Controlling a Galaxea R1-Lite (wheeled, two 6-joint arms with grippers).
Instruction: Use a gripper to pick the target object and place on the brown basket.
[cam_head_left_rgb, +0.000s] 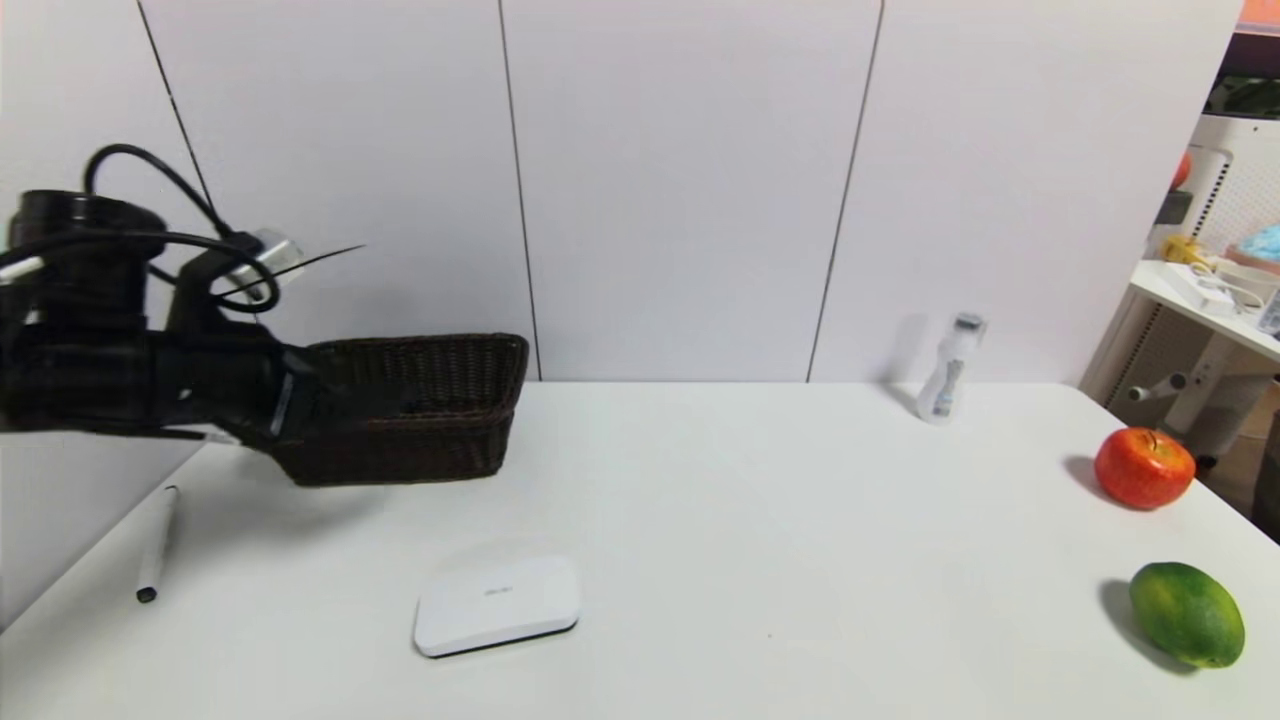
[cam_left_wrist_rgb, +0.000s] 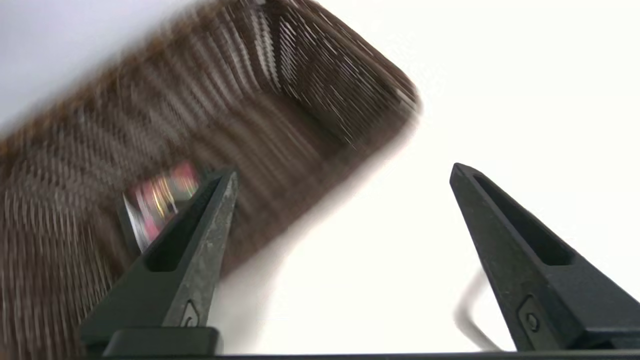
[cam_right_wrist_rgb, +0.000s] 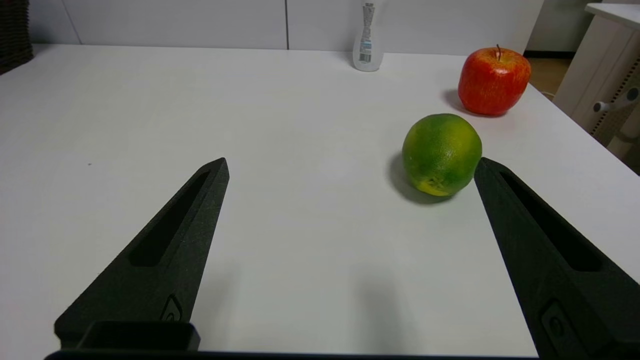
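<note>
Wicker brown basket (cam_left_wrist_rgb: 210, 125) holds target object (cam_left_wrist_rgb: 155, 202), beside the left gripper's (cam_left_wrist_rgb: 342, 172) spread jaws.

No text can be read for certain. The flat white case (cam_head_left_rgb: 497, 604) near the front of the table carries a small grey mark on its top, too faint to make out. The white bottle (cam_head_left_rgb: 950, 383) at the far side bears a label with blue and dark print (cam_right_wrist_rgb: 366, 47), too small to read. The target object (cam_left_wrist_rgb: 155, 202) inside the brown basket (cam_left_wrist_rgb: 240, 130) shows a red-pink label with gold marks, blurred beyond reading.
</note>
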